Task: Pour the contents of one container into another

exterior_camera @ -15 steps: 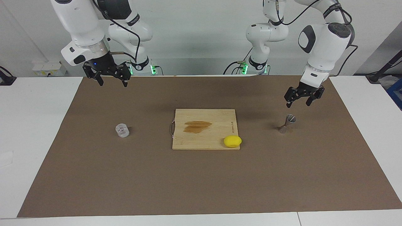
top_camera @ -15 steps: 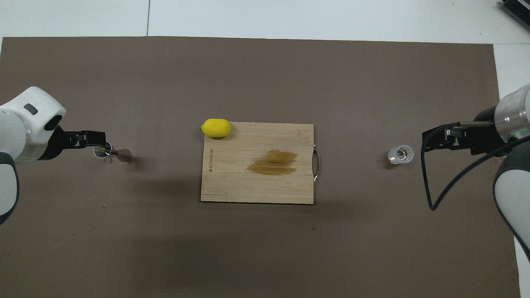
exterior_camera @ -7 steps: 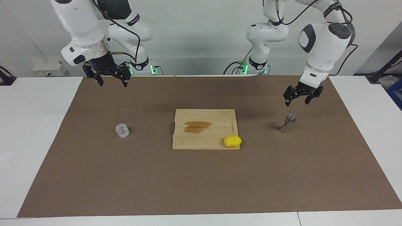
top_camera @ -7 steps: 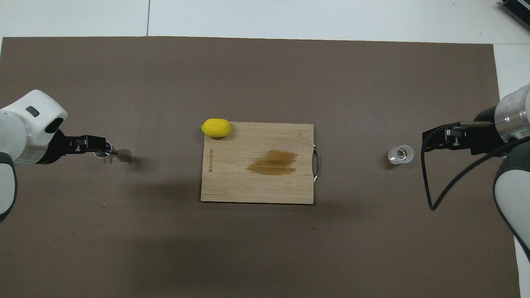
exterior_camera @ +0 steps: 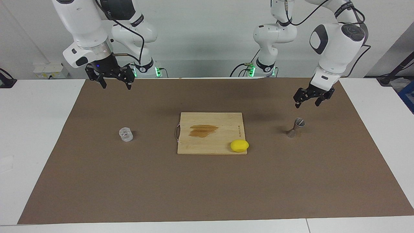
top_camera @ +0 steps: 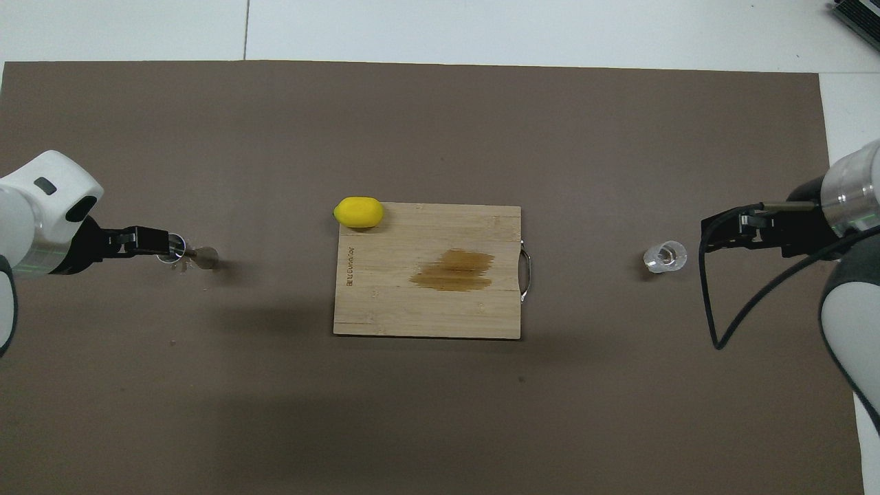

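The clear cup (exterior_camera: 125,134) stands on the brown mat toward the right arm's end of the table; it also shows in the overhead view (top_camera: 665,256). The steel jigger (exterior_camera: 296,127) stands upright on the mat toward the left arm's end, also seen from above (top_camera: 189,255). My left gripper (exterior_camera: 308,103) is open and empty, in the air above the jigger and clear of it; from above (top_camera: 157,241) its tips overlap the jigger's rim. My right gripper (exterior_camera: 115,84) is open and empty, high over the mat's edge by its base, well apart from the cup (top_camera: 720,231).
A wooden cutting board (exterior_camera: 226,124) with a brown stain lies at the middle of the mat (top_camera: 385,302). A yellow lemon (exterior_camera: 239,145) rests on the board's corner farther from the robots, toward the left arm's end (top_camera: 358,212).
My left gripper has moved a little sideways above the jigger. The right arm, the cup and the jigger have not moved.
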Motion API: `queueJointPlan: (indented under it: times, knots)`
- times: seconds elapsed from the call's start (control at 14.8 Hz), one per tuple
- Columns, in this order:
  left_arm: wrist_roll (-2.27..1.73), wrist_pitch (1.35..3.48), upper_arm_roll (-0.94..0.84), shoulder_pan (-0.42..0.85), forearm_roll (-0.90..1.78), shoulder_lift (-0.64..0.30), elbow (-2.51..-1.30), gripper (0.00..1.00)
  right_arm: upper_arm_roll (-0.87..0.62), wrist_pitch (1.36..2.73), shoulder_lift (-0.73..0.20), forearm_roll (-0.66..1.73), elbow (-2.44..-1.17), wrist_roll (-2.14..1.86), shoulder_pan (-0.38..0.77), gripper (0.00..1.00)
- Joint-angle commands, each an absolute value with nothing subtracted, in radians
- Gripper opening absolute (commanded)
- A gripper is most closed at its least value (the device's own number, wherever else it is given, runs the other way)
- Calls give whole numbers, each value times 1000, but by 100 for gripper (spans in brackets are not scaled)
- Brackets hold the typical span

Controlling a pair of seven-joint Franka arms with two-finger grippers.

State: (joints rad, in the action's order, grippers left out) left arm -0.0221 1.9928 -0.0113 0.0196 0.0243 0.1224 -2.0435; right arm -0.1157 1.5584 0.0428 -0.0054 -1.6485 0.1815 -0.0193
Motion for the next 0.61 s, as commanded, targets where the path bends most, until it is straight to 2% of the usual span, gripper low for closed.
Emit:
queueJointPlan:
  times: [0.0,0.54]
  knots:
    - [141,1965,-11,-20,63,120,-2011,100,-120,1562,57,-2,-1664,192,-29,100]
    - [595,1962,-11,-164,270,32,-1960,100,-120,1562,57,-2,-1664,192,-29,100]
